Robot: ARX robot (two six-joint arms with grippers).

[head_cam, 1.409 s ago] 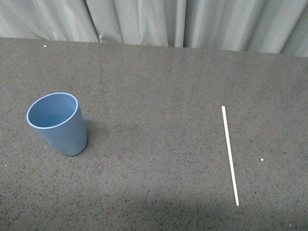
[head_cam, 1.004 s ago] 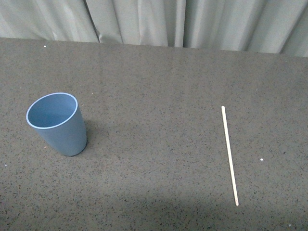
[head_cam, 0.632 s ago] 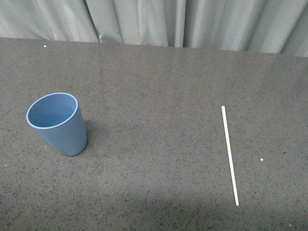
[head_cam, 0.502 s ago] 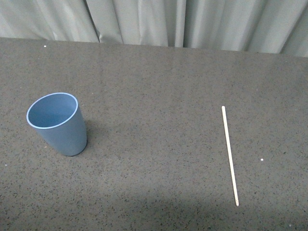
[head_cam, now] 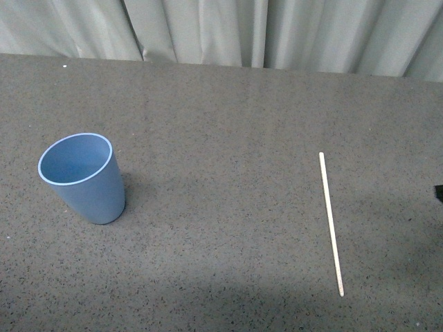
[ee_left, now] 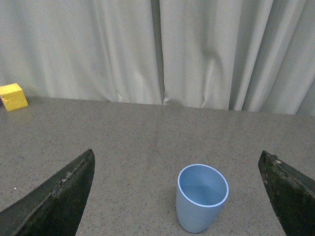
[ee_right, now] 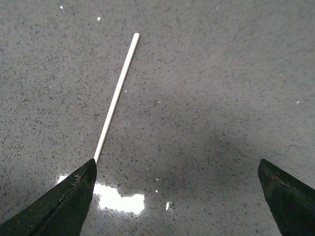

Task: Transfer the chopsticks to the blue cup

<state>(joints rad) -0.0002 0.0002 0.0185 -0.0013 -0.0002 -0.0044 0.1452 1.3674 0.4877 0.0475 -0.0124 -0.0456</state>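
Observation:
The blue cup (head_cam: 86, 183) stands upright and empty at the left of the table. It also shows in the left wrist view (ee_left: 201, 201), ahead of my open, empty left gripper (ee_left: 175, 152) and between its fingers. The single pale chopstick (head_cam: 331, 223) lies flat on the right of the table, running near to far. In the right wrist view the chopstick (ee_right: 116, 96) reaches to the tip of one finger (ee_right: 64, 201) of my open, empty right gripper (ee_right: 176, 161), which hangs above the table. A dark bit of the right gripper (head_cam: 439, 194) shows at the front view's right edge.
The dark grey speckled table (head_cam: 221, 138) ends at a pale curtain (head_cam: 242, 31) along the far edge. A small yellow block (ee_left: 13, 96) sits near the curtain in the left wrist view. A bright glare patch (ee_right: 118, 199) lies on the table under the right gripper.
A dark piece of the right gripper has come into the front view at the right edge, with a shadow spreading near the chopstick. The cup and chopstick have not moved.

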